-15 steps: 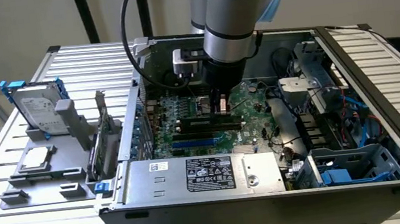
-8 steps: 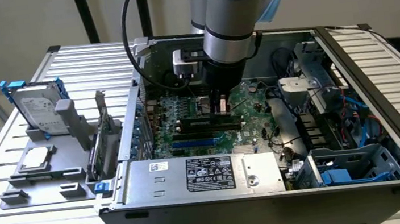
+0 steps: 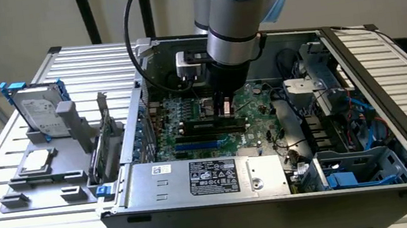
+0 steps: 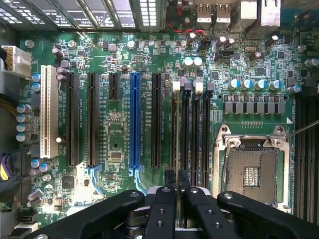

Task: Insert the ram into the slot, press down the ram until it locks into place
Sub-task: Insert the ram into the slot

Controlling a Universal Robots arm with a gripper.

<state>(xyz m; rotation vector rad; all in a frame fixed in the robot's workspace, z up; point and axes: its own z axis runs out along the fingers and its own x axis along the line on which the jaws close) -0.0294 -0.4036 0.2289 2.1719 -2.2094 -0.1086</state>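
At the exterior view's left, one hard drive [image 3: 35,109] is seen upright on a grey tray [image 3: 10,187]. To its right, inside the open case [image 3: 277,207], one ram [image 4: 177,149] is clamped on edge by the narrowly parted gripper [image 4: 177,186]. Its long axis is aligned with the slot [image 4: 173,119], one of four parallel black sockets.

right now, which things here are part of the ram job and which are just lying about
Job:
end effector
ram it grips
black memory slots below it

Lying about:
hard drive
blue slot
empty cpu socket
power supply
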